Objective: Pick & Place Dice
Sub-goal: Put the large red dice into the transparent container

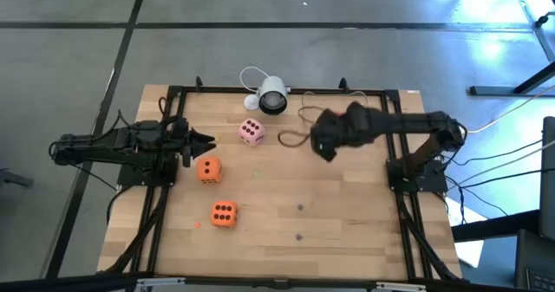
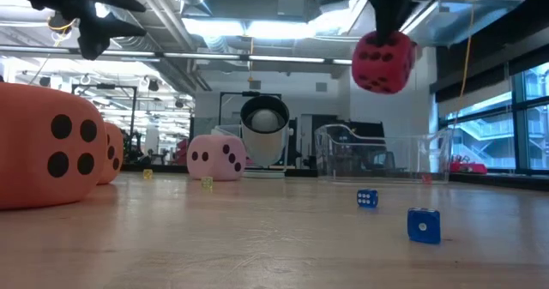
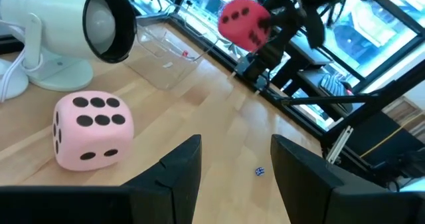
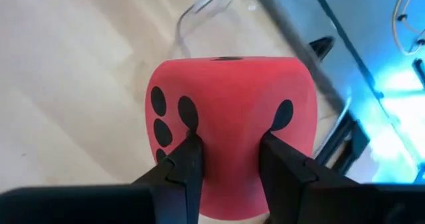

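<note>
A red die (image 2: 383, 62) hangs high above the table with my right gripper (image 4: 229, 161) shut on it; in the high view the right arm (image 1: 347, 129) hides it. A pink die (image 1: 251, 132) rests on one face on the table near the far edge. Two orange dice (image 1: 208, 169) (image 1: 224, 213) stand on the table's left half. My left gripper (image 3: 229, 164) waits open at the table's left side, level, pointing at the pink die (image 3: 89, 127), with nothing between its fingers. My right gripper pinches the red die's upper part (image 4: 229, 137) between its two fingers (image 4: 189, 164), coming from above and slanting down. The soft body bulges out on both sides of the fingers. The die hangs below the fingers, tilted and lifted clear of the table (image 2: 383, 62).
A white round lamp (image 1: 270, 94) stands at the far edge behind the pink die. A clear plastic container (image 2: 377, 156) lies at the far side, under the right arm. Two tiny blue dice (image 2: 367, 198) (image 2: 424, 225) lie on the wood. A black frame (image 1: 173, 101) borders the table.
</note>
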You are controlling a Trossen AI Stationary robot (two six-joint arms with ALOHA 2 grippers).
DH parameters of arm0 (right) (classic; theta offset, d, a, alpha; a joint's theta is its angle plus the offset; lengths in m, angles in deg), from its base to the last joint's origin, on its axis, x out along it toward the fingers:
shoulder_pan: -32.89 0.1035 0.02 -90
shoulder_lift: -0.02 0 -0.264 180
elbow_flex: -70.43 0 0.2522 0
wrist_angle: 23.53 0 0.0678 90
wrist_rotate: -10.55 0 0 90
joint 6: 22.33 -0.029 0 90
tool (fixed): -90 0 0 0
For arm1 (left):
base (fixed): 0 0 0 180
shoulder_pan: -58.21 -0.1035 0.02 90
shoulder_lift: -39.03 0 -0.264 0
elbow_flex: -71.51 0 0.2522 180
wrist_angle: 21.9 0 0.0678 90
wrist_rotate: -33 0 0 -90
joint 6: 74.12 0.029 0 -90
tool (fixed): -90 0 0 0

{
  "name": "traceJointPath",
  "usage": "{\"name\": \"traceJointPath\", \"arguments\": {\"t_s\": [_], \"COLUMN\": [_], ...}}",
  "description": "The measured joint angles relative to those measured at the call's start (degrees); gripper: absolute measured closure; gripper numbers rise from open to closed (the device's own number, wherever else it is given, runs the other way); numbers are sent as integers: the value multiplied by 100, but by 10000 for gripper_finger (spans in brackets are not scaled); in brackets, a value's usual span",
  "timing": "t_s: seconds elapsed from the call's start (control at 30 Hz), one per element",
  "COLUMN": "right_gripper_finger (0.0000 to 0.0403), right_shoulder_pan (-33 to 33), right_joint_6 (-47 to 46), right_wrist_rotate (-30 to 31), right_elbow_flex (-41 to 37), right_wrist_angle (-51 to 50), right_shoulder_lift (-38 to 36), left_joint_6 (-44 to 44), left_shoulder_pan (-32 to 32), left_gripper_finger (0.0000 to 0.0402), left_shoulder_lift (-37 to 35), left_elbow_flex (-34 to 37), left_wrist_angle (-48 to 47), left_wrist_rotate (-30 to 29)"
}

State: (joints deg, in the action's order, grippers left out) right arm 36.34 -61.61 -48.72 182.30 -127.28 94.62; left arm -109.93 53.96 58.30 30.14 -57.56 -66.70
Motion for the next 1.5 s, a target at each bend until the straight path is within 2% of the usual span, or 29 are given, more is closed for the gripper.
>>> {"name": "traceJointPath", "arguments": {"t_s": [0.13, 0.23, 0.47, 0.73, 0.9, 1.17, 1.3, 1.5], "right_gripper_finger": [288, 291, 305, 306, 311, 312, 312, 315], "right_shoulder_pan": [-510, -1044, -2260, -3256, -3428, -3422, -3422, -3439], "right_joint_6": [704, 1479, 3209, 4219, 4619, 5305, 5682, 6291], "right_wrist_rotate": [286, 236, -394, -843, -917, -911, -642, -568], "right_elbow_flex": [215, 223, 222, -281, -973, -2025, -2455, -2937], "right_wrist_angle": [41, 228, 316, 454, 872, 2105, 2455, 3099], "right_shoulder_lift": [-1, 5, 4, 2, 2, 2, 2, 2], "left_joint_6": [46, 51, 61, 62, 61, 58, 39, 46], "left_shoulder_pan": [-1, 1, -1, 1, -1, 1, -1, -1], "left_gripper_finger": [227, 227, 227, 227, 227, 227, 227, 227], "left_shoulder_lift": [2, 0, 0, 1, 0, 0, 0, 2], "left_elbow_flex": [0, 0, 0, 0, 0, 0, 0, 0], "left_wrist_angle": [58, 97, 100, 98, 97, 95, 94, 94], "left_wrist_rotate": [-1, -2, -1, -1, -1, -4, -6, -6]}}
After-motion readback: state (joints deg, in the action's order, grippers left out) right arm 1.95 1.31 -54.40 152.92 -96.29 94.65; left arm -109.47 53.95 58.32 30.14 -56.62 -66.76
